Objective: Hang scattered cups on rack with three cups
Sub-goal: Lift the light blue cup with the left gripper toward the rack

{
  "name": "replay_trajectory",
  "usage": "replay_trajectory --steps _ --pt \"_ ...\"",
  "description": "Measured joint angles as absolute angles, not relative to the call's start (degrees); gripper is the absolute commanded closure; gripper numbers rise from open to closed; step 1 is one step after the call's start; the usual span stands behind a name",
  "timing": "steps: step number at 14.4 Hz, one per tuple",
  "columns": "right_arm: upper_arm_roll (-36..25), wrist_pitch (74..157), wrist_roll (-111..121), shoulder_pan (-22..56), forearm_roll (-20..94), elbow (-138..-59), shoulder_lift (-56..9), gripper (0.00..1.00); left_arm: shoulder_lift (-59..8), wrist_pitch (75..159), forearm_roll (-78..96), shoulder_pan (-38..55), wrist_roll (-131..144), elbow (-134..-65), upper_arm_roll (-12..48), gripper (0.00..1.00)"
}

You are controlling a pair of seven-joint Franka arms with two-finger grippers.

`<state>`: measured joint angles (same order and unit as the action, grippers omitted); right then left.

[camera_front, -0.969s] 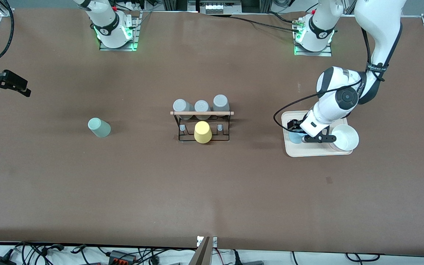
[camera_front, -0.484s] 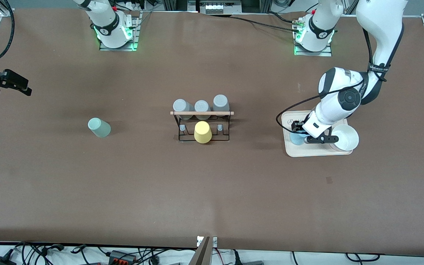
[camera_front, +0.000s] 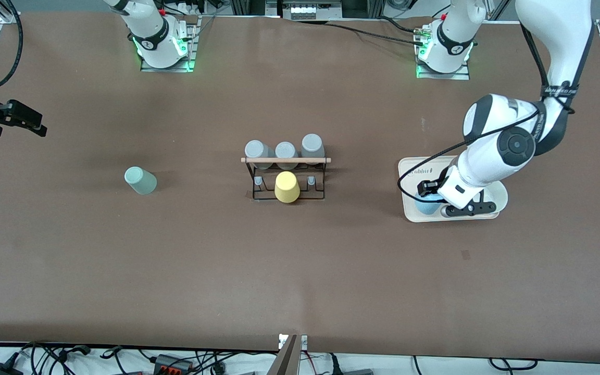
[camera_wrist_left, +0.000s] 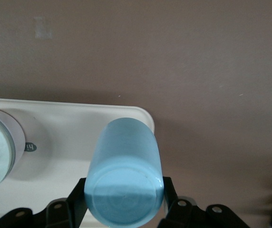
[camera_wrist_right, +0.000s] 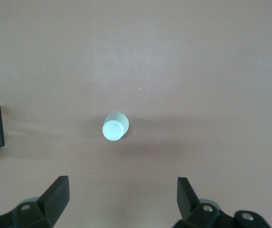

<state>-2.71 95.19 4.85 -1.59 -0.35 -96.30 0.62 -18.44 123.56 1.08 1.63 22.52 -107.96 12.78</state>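
A light blue cup (camera_wrist_left: 124, 180) is clamped at its base end between the fingers of my left gripper (camera_wrist_left: 124, 199). In the front view this cup (camera_front: 427, 204) and the left gripper (camera_front: 431, 202) are at the cream tray's (camera_front: 419, 167) nearer corner. A pale mint cup (camera_front: 140, 180) rests on the table toward the right arm's end. My right gripper (camera_wrist_right: 122, 194) is open and high above the mint cup (camera_wrist_right: 115, 127); in the front view the right gripper (camera_front: 19, 120) shows at the picture's edge. The black wire rack (camera_front: 285, 160) stands mid-table.
Three grey cups (camera_front: 285, 151) sit along the rack's row nearer the robots, and a yellow cup (camera_front: 286, 187) sits on its nearer row. A white bowl (camera_front: 499, 195) stands on the tray, mostly under the left arm. Bare brown table surrounds the rack.
The left gripper has shut on the light blue cup and shifted with it toward the tray's nearer edge. The right arm has barely moved.
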Motion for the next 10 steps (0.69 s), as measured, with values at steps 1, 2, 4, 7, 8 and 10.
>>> replay_trajectory --steps 1,2,4,7,8,10 --pt "-2.7 95.2 4.8 -1.6 -0.3 -96.3 0.5 0.00 -18.3 121.8 1.1 2.7 25.0 -106.0 13.0 0.57" --pt "-2.6 95.3 4.8 -1.6 -0.3 -96.3 0.3 0.00 -18.3 120.5 1.1 4.1 28.1 -104.1 13.1 0.57" --pt "-2.5 95.3 4.8 -1.6 -0.3 -96.3 -0.3 0.00 -18.3 118.5 1.1 8.0 35.6 -100.6 13.3 0.57" --pt "-2.5 95.4 4.8 -1.5 -0.3 -96.3 -0.8 0.00 -18.8 116.2 1.1 14.2 46.5 -96.0 13.6 0.57" --pt "-2.5 95.5 4.8 -1.5 -0.3 -96.3 -0.8 0.00 -19.5 115.2 1.1 16.0 49.3 -94.1 13.6 0.57" --pt "-2.4 95.5 4.8 -1.3 -0.3 -96.3 -1.2 0.00 -22.0 113.9 1.1 19.5 54.3 -90.0 13.6 0.57"
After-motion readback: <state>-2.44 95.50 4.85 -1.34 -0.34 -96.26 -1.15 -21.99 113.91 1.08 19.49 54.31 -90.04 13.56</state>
